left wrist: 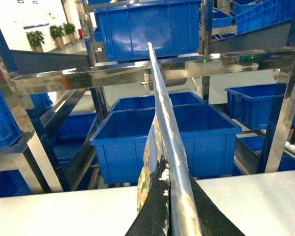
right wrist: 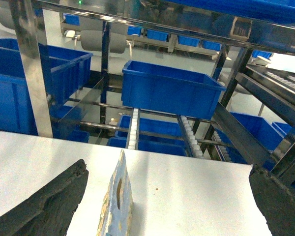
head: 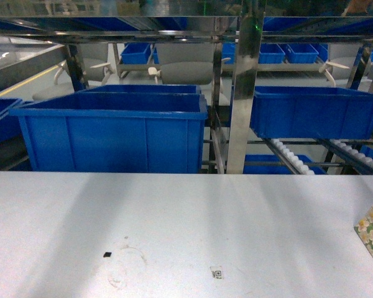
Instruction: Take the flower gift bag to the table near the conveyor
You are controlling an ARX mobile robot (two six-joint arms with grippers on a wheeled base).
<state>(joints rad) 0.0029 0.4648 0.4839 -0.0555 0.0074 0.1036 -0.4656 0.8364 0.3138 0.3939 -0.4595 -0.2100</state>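
Bag (left wrist: 164, 162) sits pinched edge-on between the left gripper (left wrist: 169, 216) fingers in the left wrist view: dark pads closed on its lower part, thin edge running up and away from the wrist toward the racking. Flower print shows on the left face, foil-looking edge on top.

Right gripper (right wrist: 162, 206) is wide open, holding nothing. Its two dark fingers (right wrist: 44, 206) sit far apart at the frame's lower corners. Same bag stands upright between them, closer to the left finger, cut-out handle slot visible, not touching either.

Key relation: bag's long axis points straight ahead from both wrists, toward the conveyor (head: 292, 158). Left arm has it; right only brackets it.

Head view catches just a flowered corner at the far right edge, low over the table (head: 174, 230). Neither gripper shows there. Whether the bag's base touches the table, can't tell.

Beyond the hands: table runs forward to the conveyor, roller tracks just past its far edge, blue bins (head: 112, 130) on the racking behind.

Judgement: bag is already over the table near the conveyor; remaining step looks like set down and release. Risk: thin bag tipping sideways once the left lets go.
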